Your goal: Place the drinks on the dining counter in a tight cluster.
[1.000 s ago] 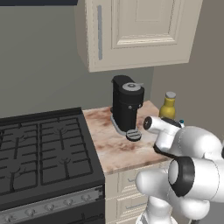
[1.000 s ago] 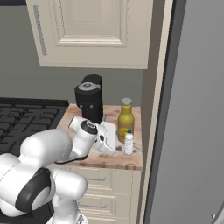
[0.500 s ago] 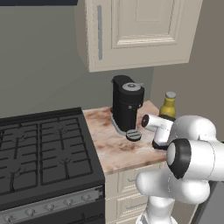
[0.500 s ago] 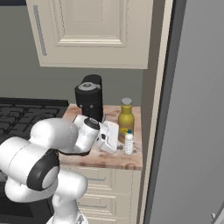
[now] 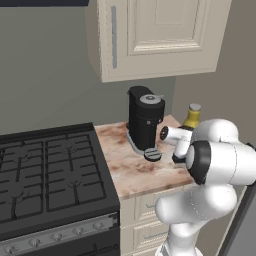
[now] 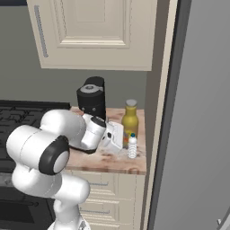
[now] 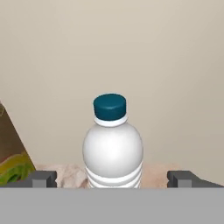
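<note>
The gripper (image 7: 112, 181) is spread wide, its two dark fingertips (image 7: 43, 178) standing well apart at either side of the hand view, with the water bottle (image 7: 113, 146) dead centre between them and touched by neither. That spacing looks chosen so the jaws can slide past the bottle's ribbed body before closing; the hand points level at the bottle's middle, not down at its cap (image 7: 110, 106), which suits a side grasp on something this small and upright.

In the right base view the gripper (image 6: 117, 136) sits low over the small counter (image 6: 110, 160), just beside the water bottle (image 6: 132, 146), which stands near the counter's front edge and close to the tall panel on the right. Just beyond and to one side of the hand is the yellow bottle (image 6: 130, 121), near enough that a careless sideways move could knock it; a sliver of it (image 7: 11, 151) shows at the left of the hand view. Farther back stands the coffee machine (image 5: 144, 121), with the stove (image 5: 47, 180) past it.

Judging by this, the step is the approach to the first pick-up: the bottle is not yet gripped, and nothing stands on the dining counter so far as these views tell. The next move needs a short straight advance, then a gentle close.
</note>
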{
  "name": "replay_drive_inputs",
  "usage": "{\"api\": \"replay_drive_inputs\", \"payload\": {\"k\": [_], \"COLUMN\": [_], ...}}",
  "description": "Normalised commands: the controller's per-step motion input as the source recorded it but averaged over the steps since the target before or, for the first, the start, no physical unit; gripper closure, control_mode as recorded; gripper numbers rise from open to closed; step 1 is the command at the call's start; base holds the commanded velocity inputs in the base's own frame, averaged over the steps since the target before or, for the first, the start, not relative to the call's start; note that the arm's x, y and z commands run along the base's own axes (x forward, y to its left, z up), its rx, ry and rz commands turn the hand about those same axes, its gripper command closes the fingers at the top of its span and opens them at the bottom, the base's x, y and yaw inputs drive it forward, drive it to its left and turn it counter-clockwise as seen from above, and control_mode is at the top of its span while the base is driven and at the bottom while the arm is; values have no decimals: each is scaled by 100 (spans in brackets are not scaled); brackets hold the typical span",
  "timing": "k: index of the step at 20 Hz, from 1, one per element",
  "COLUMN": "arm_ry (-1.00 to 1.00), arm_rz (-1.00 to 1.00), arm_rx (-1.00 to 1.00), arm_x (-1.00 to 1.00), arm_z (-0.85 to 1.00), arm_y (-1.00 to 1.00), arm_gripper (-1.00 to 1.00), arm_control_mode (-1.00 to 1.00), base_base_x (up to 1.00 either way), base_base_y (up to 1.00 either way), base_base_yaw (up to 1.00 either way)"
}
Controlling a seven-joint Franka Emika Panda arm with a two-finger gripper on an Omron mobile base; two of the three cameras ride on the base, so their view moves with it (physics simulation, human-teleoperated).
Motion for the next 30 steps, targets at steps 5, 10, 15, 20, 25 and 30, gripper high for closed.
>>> {"api": "replay_drive_inputs", "payload": {"k": [5,10,15,20,25,30], "arm_ry": [0,-1,-5,-9,-11,-11], "arm_rz": [0,0,0,0,0,0], "arm_rx": [0,0,-1,-4,-2,-1], "arm_x": [11,0,-6,-9,-20,-23], "arm_z": [-21,-21,-18,-11,-12,-17], "arm_y": [0,0,0,-6,-3,0], "arm_gripper": [-100,-100,-100,-100,-100,-100], "arm_control_mode": [-100,-100,-100,-100,-100,-100], "base_base_x": [0,0,0,0,0,0], "base_base_y": [0,0,0,0,0,0], "base_base_yaw": [0,0,0,0,0,0]}}
